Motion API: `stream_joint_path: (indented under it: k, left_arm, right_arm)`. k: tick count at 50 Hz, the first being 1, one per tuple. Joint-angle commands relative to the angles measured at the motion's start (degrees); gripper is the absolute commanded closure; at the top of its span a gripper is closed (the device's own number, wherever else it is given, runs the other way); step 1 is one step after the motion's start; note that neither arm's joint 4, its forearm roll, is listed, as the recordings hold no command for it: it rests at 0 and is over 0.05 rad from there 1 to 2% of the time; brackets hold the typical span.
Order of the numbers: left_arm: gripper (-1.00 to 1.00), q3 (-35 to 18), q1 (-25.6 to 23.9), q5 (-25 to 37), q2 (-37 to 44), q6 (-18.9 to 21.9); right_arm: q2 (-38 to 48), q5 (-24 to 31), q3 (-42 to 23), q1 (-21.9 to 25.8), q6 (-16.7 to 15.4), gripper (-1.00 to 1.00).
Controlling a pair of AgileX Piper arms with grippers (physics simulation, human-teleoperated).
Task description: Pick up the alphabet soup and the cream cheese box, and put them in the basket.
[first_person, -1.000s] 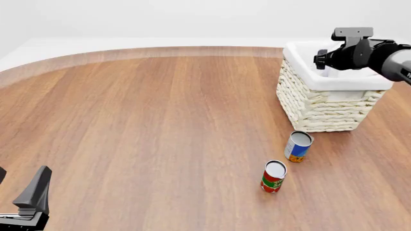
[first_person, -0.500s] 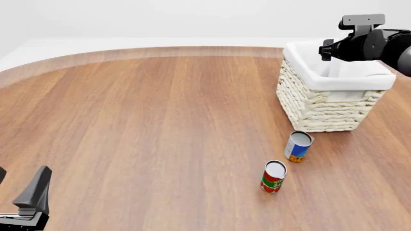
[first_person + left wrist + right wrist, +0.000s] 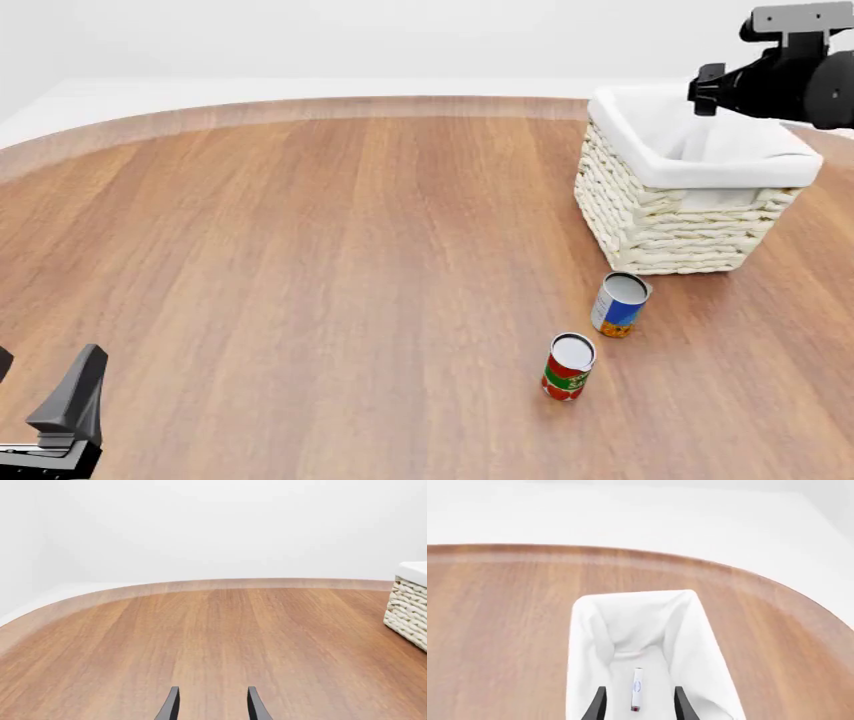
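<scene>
The alphabet soup [image 3: 619, 305] stands upright on the table just in front of the basket [image 3: 674, 225]. The cream cheese box [image 3: 636, 690] lies inside the basket on the white liner [image 3: 584, 645], seen in the right wrist view between my open fingers. My right gripper [image 3: 638, 700] is open and empty, held above the basket; its arm [image 3: 785, 78] shows at the front view's top right. My left gripper [image 3: 211, 700] is open and empty, low at the near left edge [image 3: 47, 365], far from both cans.
A red and green labelled can [image 3: 569, 367] stands upright near the alphabet soup, closer to me. The basket's woven corner [image 3: 408, 607] shows in the left wrist view. The table's curved far edge [image 3: 334, 105] runs behind.
My right arm has risen and drawn back to the right, away from the basket's inside. The cans, the basket and the left arm have not moved.
</scene>
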Motion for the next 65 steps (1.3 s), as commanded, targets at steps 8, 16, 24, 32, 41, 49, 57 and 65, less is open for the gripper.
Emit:
stream_joint_path:
  k: [8, 16, 24, 32, 41, 49, 57, 65]
  left_arm:
    - [-1.00, 0.01, 0.00, -0.03, 0.03, -0.03]
    - [-1.00, 0.01, -0.01, 0.00, -0.03, 0.00]
    - [-1.00, 0.01, 0.00, 0.00, -0.03, -0.01]
    - [-1.00, 0.01, 0.00, 0.02, -0.05, 0.00]
    - [-1.00, -0.01, 0.00, 0.07, -0.09, -0.01]
    - [-1.00, -0.02, 0.01, 0.11, -0.11, -0.02]
    - [-1.00, -0.02, 0.01, 0.15, -0.14, -0.01]
    - [-1.00, -0.02, 0.02, 0.14, -0.12, -0.02]
  right_arm:
    - [-12.68, -3.41, 12.95, 0.95, -1.67, -1.00]
    - [-17.00, -4.77, 18.36, 1.50, -2.49, -1.00]
    - [-20.76, -5.59, 22.30, 1.53, -2.75, -1.00]
    - [-23.38, -7.25, 26.83, 1.07, -2.85, -1.00]
    - [-26.57, -9.82, 33.23, 1.61, -2.30, -1.00]
    - [-30.86, -14.30, 41.24, 2.27, -3.91, -1.00]
    - [-34.49, -18.43, 48.11, 2.99, -2.34, -1.00]
    - [-37.26, -21.92, 53.35, 3.09, -1.76, -1.00]
